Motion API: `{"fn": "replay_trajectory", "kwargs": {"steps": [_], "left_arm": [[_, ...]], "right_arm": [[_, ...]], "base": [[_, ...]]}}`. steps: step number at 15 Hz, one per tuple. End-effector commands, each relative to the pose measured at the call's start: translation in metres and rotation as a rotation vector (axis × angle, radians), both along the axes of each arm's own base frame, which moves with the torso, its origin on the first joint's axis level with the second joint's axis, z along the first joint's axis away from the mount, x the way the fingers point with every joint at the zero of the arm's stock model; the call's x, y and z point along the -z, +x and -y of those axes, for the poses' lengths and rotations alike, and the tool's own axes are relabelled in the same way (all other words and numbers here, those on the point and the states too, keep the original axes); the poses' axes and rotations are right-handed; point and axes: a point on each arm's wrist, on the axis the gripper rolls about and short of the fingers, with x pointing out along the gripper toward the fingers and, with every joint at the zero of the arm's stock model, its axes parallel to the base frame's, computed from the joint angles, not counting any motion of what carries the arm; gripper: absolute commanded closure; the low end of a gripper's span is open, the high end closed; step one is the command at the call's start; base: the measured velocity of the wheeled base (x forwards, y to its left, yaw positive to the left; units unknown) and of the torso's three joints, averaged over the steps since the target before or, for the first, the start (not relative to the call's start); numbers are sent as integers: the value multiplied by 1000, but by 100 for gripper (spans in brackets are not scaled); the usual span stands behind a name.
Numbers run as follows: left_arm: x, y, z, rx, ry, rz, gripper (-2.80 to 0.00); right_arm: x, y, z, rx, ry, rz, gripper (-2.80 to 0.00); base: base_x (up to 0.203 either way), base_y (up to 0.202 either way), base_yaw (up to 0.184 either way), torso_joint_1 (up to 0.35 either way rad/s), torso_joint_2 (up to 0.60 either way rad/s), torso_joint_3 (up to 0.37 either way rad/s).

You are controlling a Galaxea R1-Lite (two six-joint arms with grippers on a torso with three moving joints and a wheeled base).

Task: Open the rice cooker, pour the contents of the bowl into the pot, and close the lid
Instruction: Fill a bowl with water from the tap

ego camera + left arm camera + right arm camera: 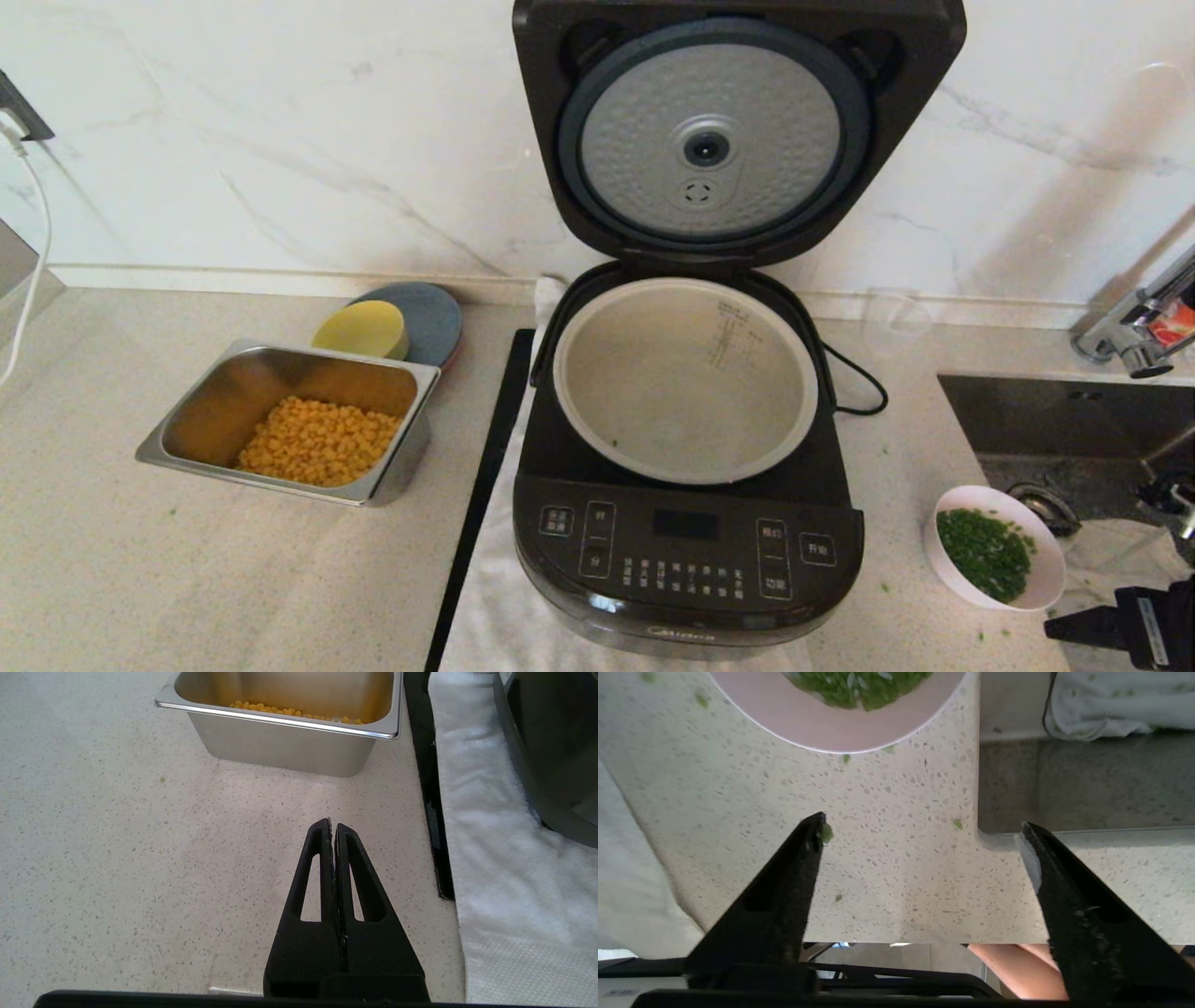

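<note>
The black rice cooker (686,551) stands open at the centre of the counter. Its lid (714,140) is raised upright, with the dimpled silver disc facing me. The grey-beige pot (686,383) inside looks nearly empty. Right of the cooker, the pale bowl (999,551) sits on the counter and holds chopped green bits (985,553). My right gripper (922,828) is open and empty, low over the counter just in front of the bowl (831,728); a green scrap clings to one fingertip (817,830). My left gripper (332,828) is shut and empty over bare counter, left of the cooker.
A steel tray (373,490) of corn sits left of the cooker. Behind it a yellow bowl (362,329) rests on a grey plate (434,317). The cooker stands on a white towel (504,607) beside a black strip (485,485). The sink (1074,420) and tap (1134,331) are at right.
</note>
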Motion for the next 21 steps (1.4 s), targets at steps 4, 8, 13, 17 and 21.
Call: {"fn": "replay_trajectory", "kwargs": {"steps": [4, 8, 13, 17, 21], "left_arm": [[2, 1, 0, 0, 0, -7, 0], [2, 1, 0, 0, 0, -7, 0], [2, 1, 0, 0, 0, -7, 0], [2, 1, 0, 0, 0, -7, 0], [2, 1, 0, 0, 0, -7, 0]], "right_arm": [[21, 13, 5, 20, -33, -16, -280], [26, 18, 7, 25, -39, -5, -280], [24, 27, 9, 29, -36, 0, -280], [7, 28, 9, 22, -42, 49, -280], [1, 42, 17, 37, -31, 54, -280]], "base": [[0, 0, 0, 0, 0, 0], [0, 0, 0, 0, 0, 0], [0, 0, 0, 0, 0, 0], [0, 0, 0, 0, 0, 0], [0, 0, 0, 0, 0, 0]]}}
